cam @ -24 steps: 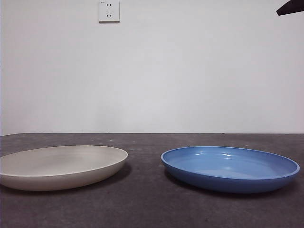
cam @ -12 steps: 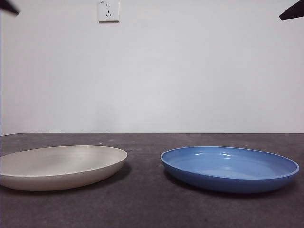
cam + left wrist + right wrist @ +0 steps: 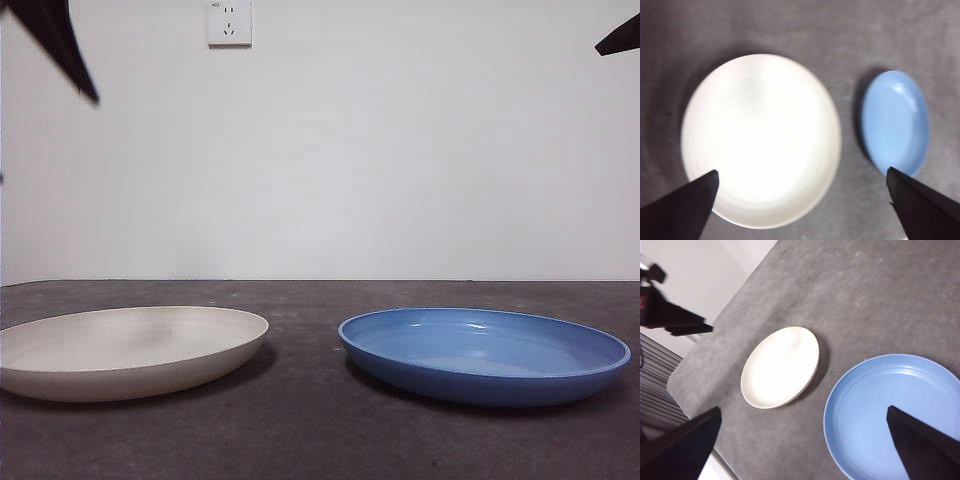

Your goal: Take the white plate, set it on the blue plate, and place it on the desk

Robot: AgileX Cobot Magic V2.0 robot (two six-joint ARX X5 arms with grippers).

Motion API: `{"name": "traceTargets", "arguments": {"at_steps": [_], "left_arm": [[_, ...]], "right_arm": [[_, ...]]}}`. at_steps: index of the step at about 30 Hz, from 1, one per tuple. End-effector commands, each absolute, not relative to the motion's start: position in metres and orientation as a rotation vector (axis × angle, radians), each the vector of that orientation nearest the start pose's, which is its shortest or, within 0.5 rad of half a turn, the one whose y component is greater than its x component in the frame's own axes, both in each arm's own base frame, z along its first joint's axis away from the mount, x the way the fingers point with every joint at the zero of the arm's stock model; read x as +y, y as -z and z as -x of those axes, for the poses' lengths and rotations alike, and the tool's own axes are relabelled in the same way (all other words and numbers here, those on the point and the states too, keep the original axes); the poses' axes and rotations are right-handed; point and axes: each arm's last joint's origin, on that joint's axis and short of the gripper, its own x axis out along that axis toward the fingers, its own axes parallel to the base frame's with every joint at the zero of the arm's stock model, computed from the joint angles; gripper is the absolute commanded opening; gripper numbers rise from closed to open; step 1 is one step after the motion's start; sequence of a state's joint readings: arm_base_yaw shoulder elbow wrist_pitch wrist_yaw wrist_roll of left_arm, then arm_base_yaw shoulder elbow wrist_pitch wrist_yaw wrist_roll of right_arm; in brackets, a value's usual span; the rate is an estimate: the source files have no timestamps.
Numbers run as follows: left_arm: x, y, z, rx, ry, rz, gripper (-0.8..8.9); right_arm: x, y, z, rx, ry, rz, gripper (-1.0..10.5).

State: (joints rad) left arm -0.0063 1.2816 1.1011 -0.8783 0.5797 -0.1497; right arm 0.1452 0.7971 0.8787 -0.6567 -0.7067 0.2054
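The white plate [image 3: 125,348] lies on the desk [image 3: 310,430] at the left, the blue plate [image 3: 485,352] at the right, a gap between them. My left gripper [image 3: 802,200] is open, high above the white plate [image 3: 760,137], with the blue plate [image 3: 896,122] off to the side. In the front view a jaw of it shows as a dark shape [image 3: 55,40] at the top left corner. My right gripper [image 3: 802,440] is open, high above the blue plate [image 3: 892,415]; the white plate [image 3: 780,366] is further off.
A white wall with a socket [image 3: 229,22] stands behind the desk. The right wrist view shows the desk's edge [image 3: 685,390] beyond the white plate and the left arm [image 3: 665,315] over it.
The left arm has come down into the front view's top left corner, from out of view to a large dark jaw. The right arm's tip has drawn slightly back. Both plates are still.
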Motion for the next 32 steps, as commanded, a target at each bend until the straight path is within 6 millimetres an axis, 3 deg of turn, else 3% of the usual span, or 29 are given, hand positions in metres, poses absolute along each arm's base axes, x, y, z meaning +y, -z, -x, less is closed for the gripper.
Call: {"name": "traceTargets", "arguments": {"at_steps": [1,9,20,23,28,32], "left_arm": [[-0.014,-0.278,-0.262,1.087,0.475,0.400,6.57],[-0.012,-0.225,-0.302,1.195,0.472,0.384,6.53],[-0.011,-0.179,-0.320,1.316,0.463,0.403,6.36],[-0.011,-0.174,-0.321,1.332,0.461,0.408,5.57],[-0.011,-0.170,-0.322,1.344,0.458,0.412,5.11],[-0.010,-0.166,-0.322,1.367,0.419,0.391,3.55]], "right_arm": [[0.041,-0.329,-0.146,0.641,-0.780,-0.344,6.4],[0.041,-0.328,-0.146,0.643,-0.779,-0.345,6.4],[0.041,-0.328,-0.146,0.643,-0.779,-0.344,6.4],[0.041,-0.328,-0.146,0.642,-0.776,-0.343,6.4],[0.041,-0.328,-0.146,0.639,-0.777,-0.337,6.4],[0.041,-0.328,-0.146,0.639,-0.777,-0.337,6.4]]}}
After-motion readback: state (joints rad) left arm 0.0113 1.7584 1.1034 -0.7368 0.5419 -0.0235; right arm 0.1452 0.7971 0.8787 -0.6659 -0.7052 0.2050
